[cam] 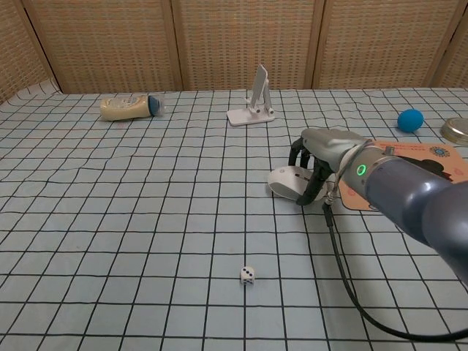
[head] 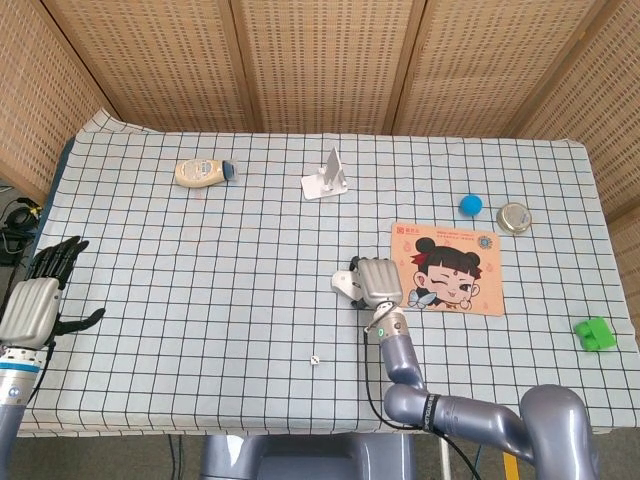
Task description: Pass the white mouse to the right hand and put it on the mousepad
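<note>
A small die (cam: 248, 274) lies nearest, lower centre of the chest view. Beyond it, at frame centre, the right hand (cam: 327, 151) covers the white mouse (cam: 289, 181), fingers (cam: 313, 179) curled down and clamped around it on the counter (head: 200, 260), just left of the mousepad (head: 447, 267). The left hand (head: 35, 300) sits at the lower left edge, fingers spread, holding nothing. A phone stand (head: 327, 176) occupies the upper centre.
</note>
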